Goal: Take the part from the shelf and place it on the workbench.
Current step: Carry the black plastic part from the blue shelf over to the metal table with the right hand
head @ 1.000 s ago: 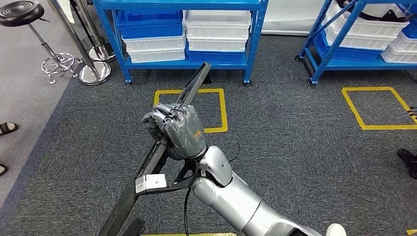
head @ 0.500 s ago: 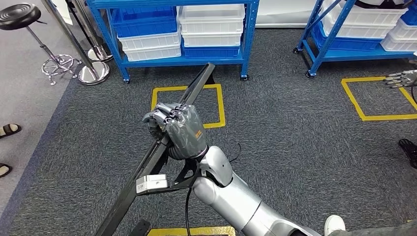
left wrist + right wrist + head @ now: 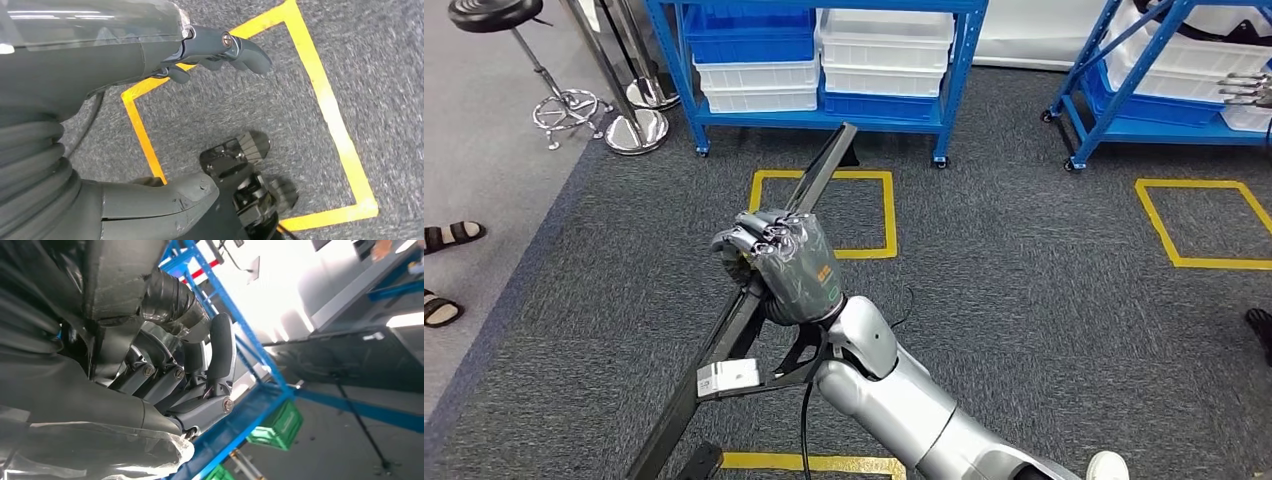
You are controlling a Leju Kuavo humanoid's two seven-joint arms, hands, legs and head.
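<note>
Head view: the whole scene has slid since the earlier pictures, so the camera has moved, while the right robot hand keeps its fingers wrapped round the long black part, slanting above the floor before the blue shelf; carrying seems under way; left wrist view: left robot hand spread, holding nothing; right wrist view: fingers curled round dark metal

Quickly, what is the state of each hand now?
Left hand: open, holding nothing.
Right hand: closed around the long black part.
</note>
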